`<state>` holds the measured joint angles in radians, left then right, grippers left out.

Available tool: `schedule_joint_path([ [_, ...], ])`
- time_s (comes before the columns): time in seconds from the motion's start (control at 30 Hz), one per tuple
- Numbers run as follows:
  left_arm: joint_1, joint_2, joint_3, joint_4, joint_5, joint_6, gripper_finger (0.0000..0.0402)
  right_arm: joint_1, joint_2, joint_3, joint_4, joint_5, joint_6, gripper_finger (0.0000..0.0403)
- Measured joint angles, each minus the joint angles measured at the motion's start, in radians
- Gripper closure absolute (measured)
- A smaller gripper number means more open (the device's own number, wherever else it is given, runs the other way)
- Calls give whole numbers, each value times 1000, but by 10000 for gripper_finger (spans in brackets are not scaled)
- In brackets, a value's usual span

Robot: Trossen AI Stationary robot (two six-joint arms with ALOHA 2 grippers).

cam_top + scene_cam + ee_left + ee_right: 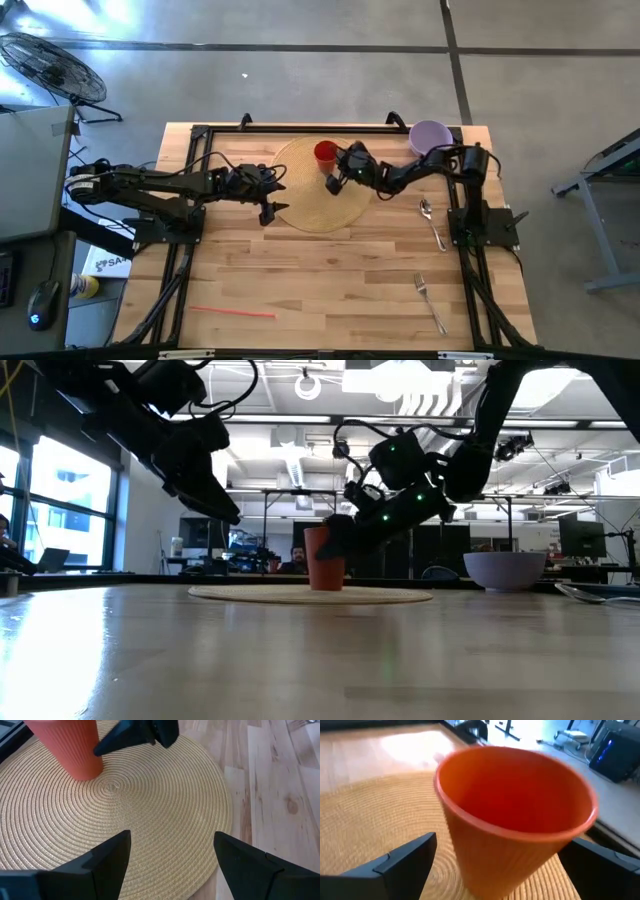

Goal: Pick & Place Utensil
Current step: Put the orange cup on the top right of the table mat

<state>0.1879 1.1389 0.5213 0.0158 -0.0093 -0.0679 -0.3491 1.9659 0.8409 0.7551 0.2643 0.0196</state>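
Spreading our right gripper [495,865] wide, we have its two dark fingers [400,862] on either side of the red cup [515,815], not pressing on it. That cup [325,153] stands upright on the round woven placemat [310,205] at the upper middle of the high view, with our right gripper [335,182] just below and right of it. Our left gripper [272,195] hangs above the mat's left edge, fingers [100,865] parted and holding nothing, bare mat [165,810] between them. At the right side of the counter [330,280] a spoon [431,223] lies flat, and a fork [430,302] lies lower right of it, both well apart from either gripper. A purple bowl [430,136] sits at the upper right corner. A thin red straw [232,312] lies at the lower left
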Motion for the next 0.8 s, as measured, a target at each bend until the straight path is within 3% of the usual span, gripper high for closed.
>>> schedule_joint_path([
  [0.37, 0, 0, 0, 2, 1, -8, 122, -45, 12, 4, 72, -162, -23, 6],
  [0.6, 0, 0, 0, 3, 2, -8, 122, -44, 104, 69, 85, -164, -27, 6],
  [0.8, 0, 0, 0, 3, 2, -9, 122, -43, 107, 83, 89, -140, -26, 6],
])
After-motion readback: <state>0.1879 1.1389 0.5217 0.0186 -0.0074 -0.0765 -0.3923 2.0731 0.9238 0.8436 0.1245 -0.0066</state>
